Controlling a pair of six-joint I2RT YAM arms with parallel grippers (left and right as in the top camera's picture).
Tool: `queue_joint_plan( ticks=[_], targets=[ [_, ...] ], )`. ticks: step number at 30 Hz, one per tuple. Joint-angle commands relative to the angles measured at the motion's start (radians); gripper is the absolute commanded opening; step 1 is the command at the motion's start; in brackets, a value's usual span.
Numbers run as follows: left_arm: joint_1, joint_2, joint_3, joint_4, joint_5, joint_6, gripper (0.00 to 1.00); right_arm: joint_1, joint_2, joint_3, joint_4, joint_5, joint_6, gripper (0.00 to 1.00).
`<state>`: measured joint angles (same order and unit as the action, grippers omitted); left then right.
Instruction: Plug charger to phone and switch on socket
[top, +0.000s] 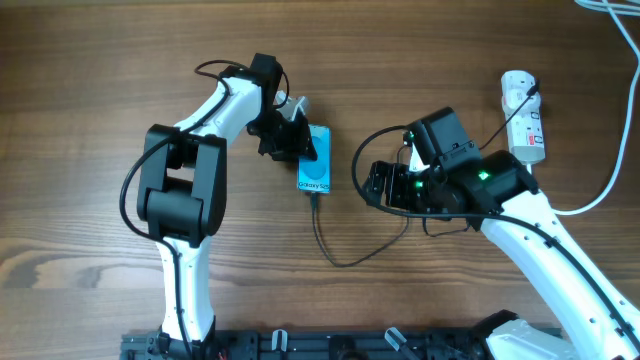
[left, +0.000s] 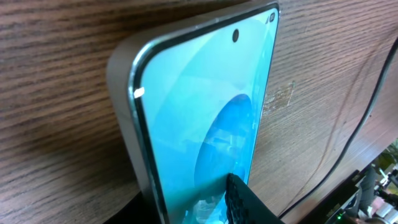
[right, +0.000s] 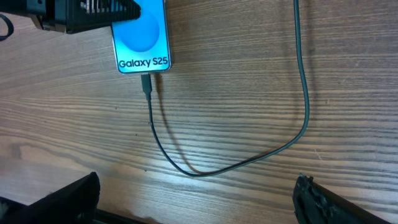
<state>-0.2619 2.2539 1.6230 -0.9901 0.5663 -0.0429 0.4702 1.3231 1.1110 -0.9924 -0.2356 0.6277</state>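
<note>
The phone (top: 315, 172) lies flat on the table with its cyan screen lit and a white text band at its near end. My left gripper (top: 305, 148) is opening over its far part; in the left wrist view (left: 193, 208) one finger lies on the screen (left: 205, 118). The charger (top: 345, 262), a thin black cable, loops from the phone toward the socket (top: 527, 125). Its connector tip (right: 147, 84) sits in the phone's (right: 143, 37) near end. My right gripper (top: 378, 185) is wide open and empty above the cable loop (right: 249, 163), and its fingers (right: 196, 202) touch nothing.
The socket stands at the far right with a white plug (top: 531, 92) in it. Its thick white lead (top: 600, 200) curves along the right edge. The table is bare brown wood. The arm bases sit at the near edge.
</note>
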Motion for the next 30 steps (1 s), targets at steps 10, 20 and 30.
queue_joint_plan(
  ticks=[10,20,30],
  targets=[
    [0.016,-0.003,-0.003,-0.030,-0.202,-0.090,1.00,-0.002,0.010,-0.008,-0.019,0.004,0.000,1.00],
    [0.074,-0.444,-0.002,-0.099,-0.497,-0.299,1.00,-0.132,0.041,0.187,-0.221,0.138,-0.128,1.00],
    [0.074,-0.724,-0.002,-0.100,-0.553,-0.361,1.00,-0.612,0.203,0.370,-0.045,0.469,-0.156,1.00]
  ],
)
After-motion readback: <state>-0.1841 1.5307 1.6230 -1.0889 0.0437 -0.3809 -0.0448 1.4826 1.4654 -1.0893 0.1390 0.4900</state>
